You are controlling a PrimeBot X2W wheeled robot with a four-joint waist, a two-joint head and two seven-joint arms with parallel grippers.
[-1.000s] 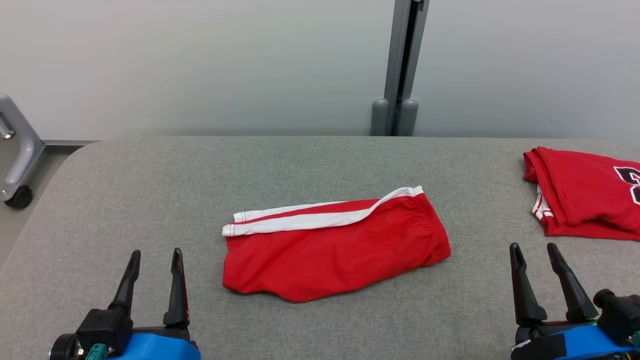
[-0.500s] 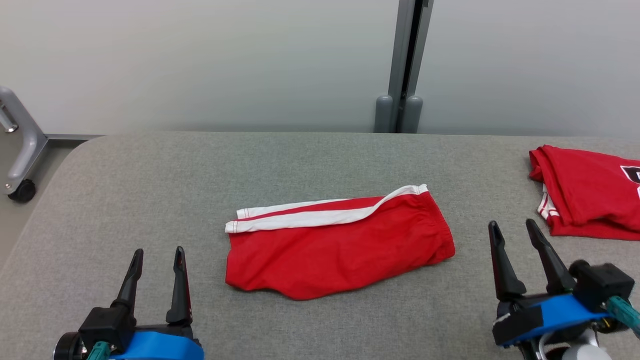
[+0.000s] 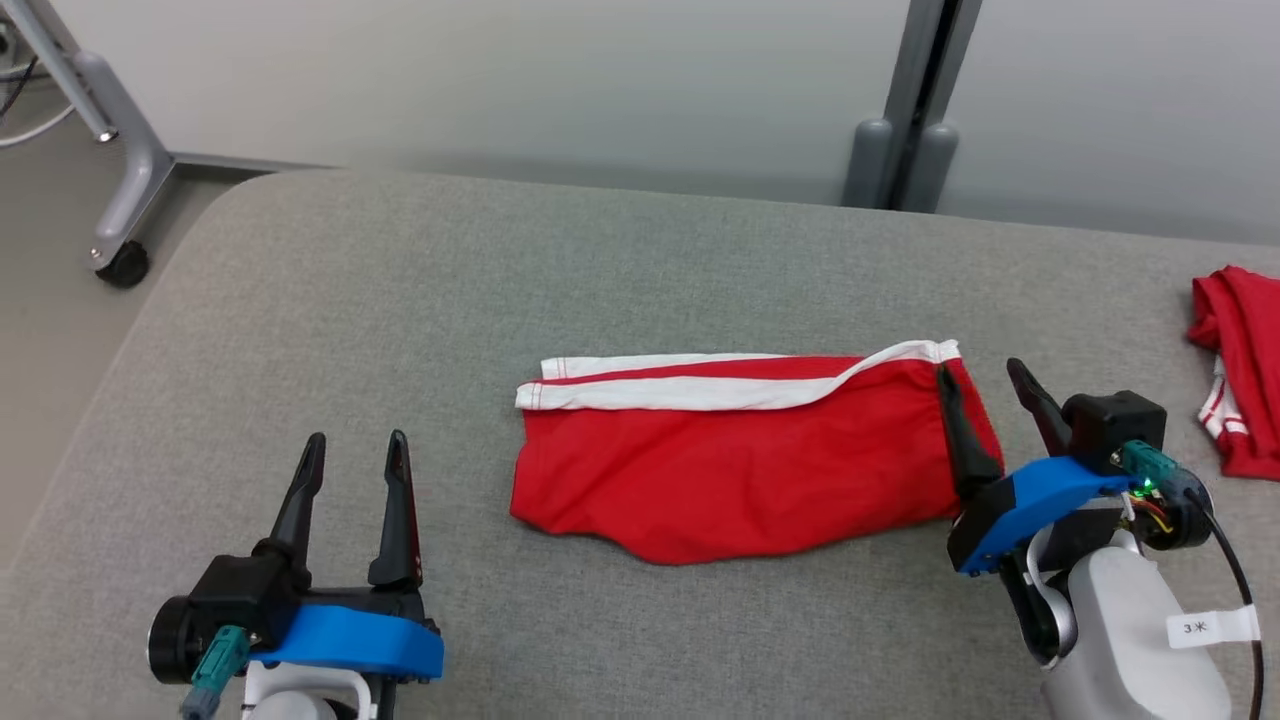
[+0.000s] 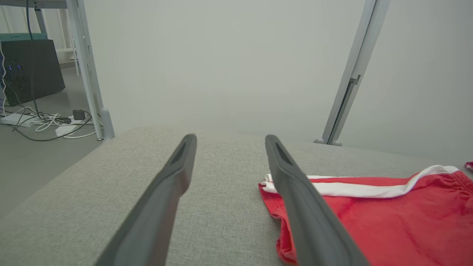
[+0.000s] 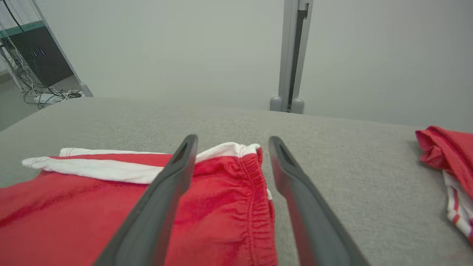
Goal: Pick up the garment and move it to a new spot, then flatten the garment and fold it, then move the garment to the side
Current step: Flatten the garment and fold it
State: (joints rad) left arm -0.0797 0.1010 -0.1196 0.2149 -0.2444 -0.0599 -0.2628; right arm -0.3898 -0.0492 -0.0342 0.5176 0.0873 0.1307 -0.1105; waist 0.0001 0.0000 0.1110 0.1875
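Midway on the grey fabric-covered bench: folded red shorts with a white side stripe, lying flat. Could catch only the top layer at the elastic waistband and spill the fold on lifting; could also drag cloth toward the bunched red garment with striped trim at the right. Angled low at the waistband end, right gripper, fingers spread wide, straddling the edge, holding nothing. Well apart, left of the shorts, left gripper, likewise parted and empty.
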